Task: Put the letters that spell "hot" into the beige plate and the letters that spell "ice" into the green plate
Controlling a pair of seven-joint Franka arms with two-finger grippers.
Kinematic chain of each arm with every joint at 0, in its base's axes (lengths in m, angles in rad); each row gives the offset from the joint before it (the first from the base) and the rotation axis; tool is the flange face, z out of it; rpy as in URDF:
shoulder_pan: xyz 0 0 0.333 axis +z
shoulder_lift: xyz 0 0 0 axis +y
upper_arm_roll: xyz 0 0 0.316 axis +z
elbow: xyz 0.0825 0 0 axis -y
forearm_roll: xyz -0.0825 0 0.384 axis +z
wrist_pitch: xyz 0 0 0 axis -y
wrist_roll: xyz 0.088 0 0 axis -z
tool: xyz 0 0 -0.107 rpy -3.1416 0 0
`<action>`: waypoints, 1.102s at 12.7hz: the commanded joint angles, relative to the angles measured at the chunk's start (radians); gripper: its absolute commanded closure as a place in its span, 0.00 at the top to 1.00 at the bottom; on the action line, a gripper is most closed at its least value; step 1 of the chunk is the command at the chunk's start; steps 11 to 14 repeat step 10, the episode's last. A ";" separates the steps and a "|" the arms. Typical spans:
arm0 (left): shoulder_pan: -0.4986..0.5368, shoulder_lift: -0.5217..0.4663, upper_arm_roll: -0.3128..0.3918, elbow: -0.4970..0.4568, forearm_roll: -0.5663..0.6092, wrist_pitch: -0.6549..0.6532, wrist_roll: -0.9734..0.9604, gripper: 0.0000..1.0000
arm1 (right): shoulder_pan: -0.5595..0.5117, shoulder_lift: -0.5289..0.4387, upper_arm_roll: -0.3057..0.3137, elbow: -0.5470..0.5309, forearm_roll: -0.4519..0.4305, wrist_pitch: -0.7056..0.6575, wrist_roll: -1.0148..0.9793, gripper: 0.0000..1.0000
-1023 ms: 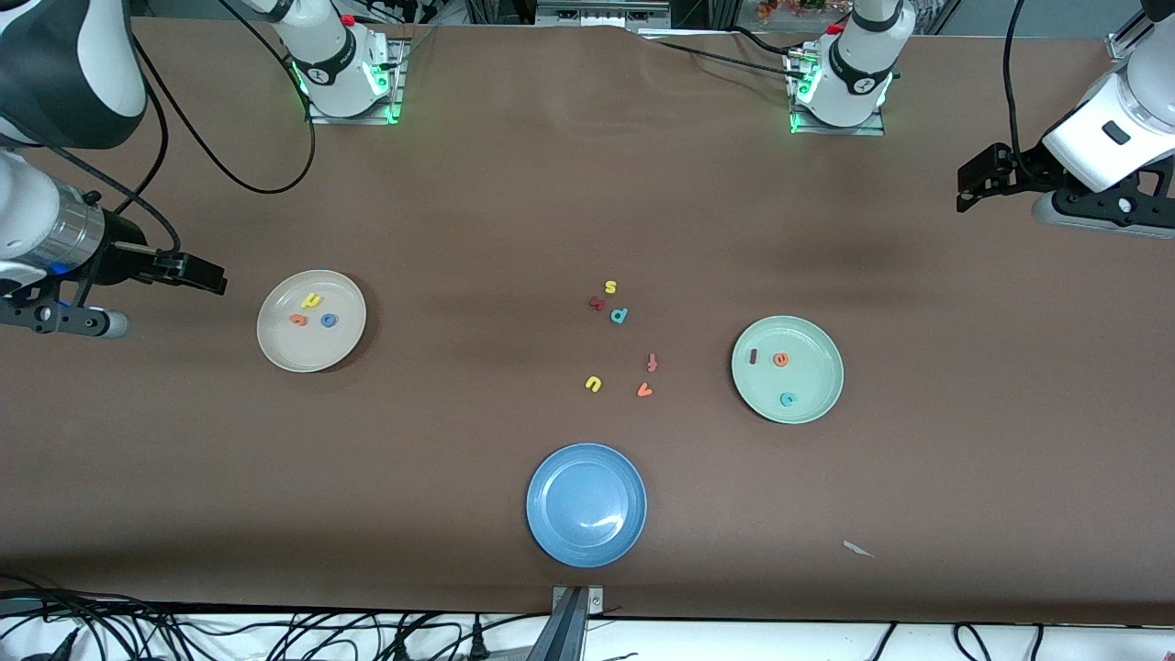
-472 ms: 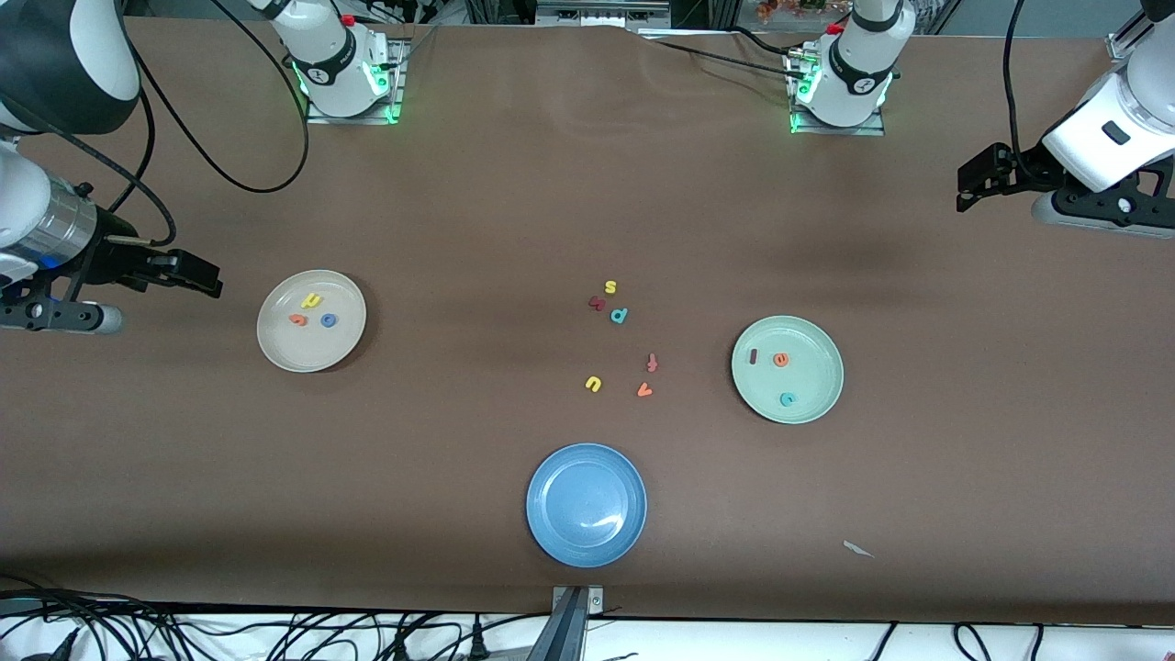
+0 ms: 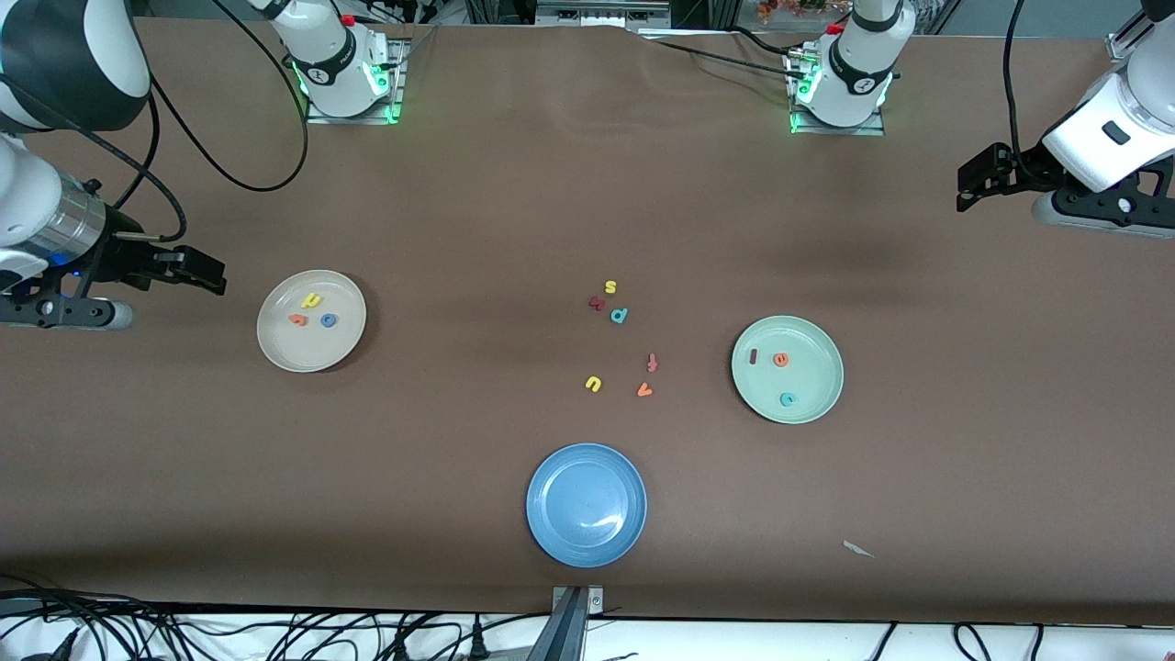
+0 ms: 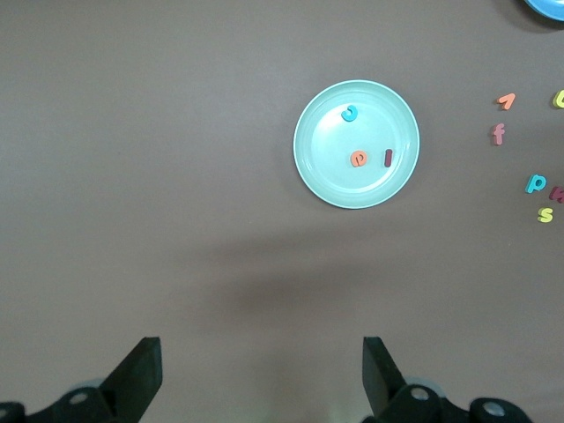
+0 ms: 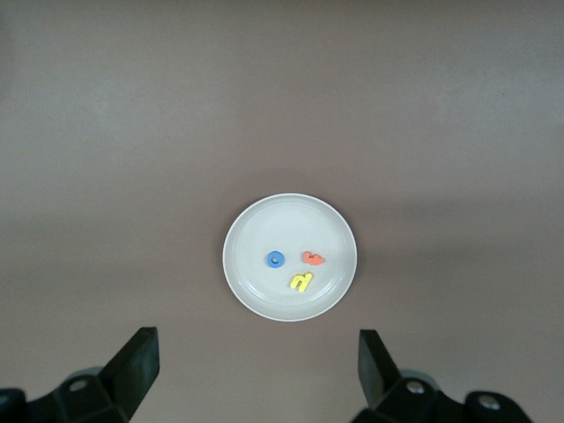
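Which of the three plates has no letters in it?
The blue plate, the one nearest the front camera. The beige plate holds three letters, and so does the green plate.

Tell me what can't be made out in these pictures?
- Dark red letter beside the teal p: too small to read in the front view, cut by the left wrist view's edge.
- Blue plate: mostly cut off in the left wrist view.
- White scrap on the table: too small to identify.

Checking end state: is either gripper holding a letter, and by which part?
Nothing is held. The left gripper and right gripper are both open and empty, each raised over bare table at its own end.
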 commanded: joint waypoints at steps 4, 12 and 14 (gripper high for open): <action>0.008 -0.001 -0.006 0.019 -0.018 -0.021 0.006 1.00 | -0.005 -0.013 0.004 -0.014 0.001 0.007 -0.002 1.00; 0.008 -0.001 -0.006 0.019 -0.018 -0.021 0.006 1.00 | -0.008 -0.010 0.004 -0.008 0.002 0.007 -0.002 1.00; 0.008 -0.001 -0.006 0.019 -0.018 -0.021 0.006 1.00 | -0.008 -0.010 0.004 -0.008 0.002 0.007 -0.002 1.00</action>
